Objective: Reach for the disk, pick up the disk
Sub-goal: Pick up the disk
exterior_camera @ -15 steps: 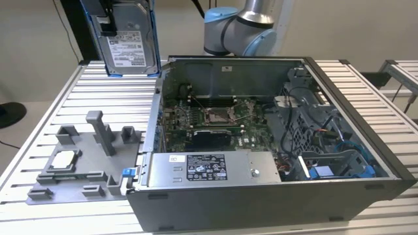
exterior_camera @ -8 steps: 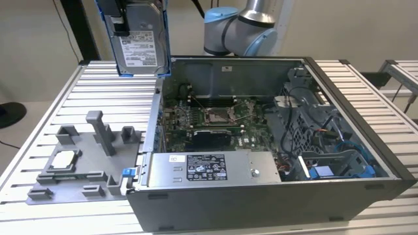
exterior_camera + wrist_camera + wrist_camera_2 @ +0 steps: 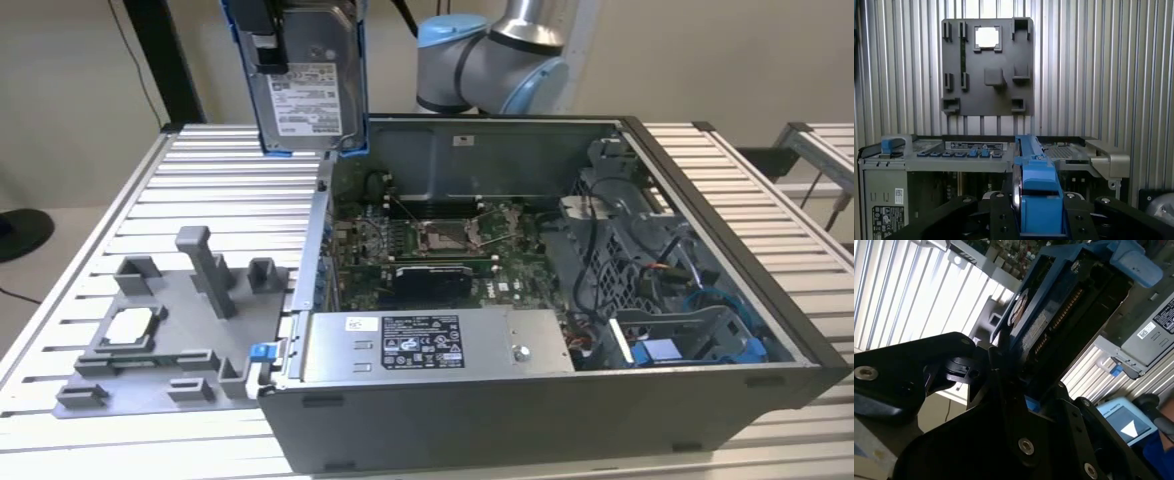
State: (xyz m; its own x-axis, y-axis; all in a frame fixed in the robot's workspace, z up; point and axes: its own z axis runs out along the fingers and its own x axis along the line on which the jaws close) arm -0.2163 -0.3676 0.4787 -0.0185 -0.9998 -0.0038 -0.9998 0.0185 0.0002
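The disk (image 3: pixel 310 85) hangs upright in the air above the slatted table, just outside the far corner of the open computer case on the exterior view's left. Its white label faces the camera and blue rails run down its edges. My gripper (image 3: pixel 296 18) is shut on its top end. In the first wrist view the disk (image 3: pixel 1035 187) is edge-on between the black fingers (image 3: pixel 999 215), blue rail toward the camera. The second wrist view shows the disk (image 3: pixel 1054 315) clamped in the gripper (image 3: pixel 1014 377).
The open computer case (image 3: pixel 534 420) fills the table's middle, with the motherboard (image 3: pixel 434 245), power supply (image 3: pixel 427 345) and a blue bracket (image 3: pixel 667 352) inside. A grey fixture plate (image 3: pixel 134 375) with posts and a small square chip (image 3: pixel 130 322) lies on the exterior view's left.
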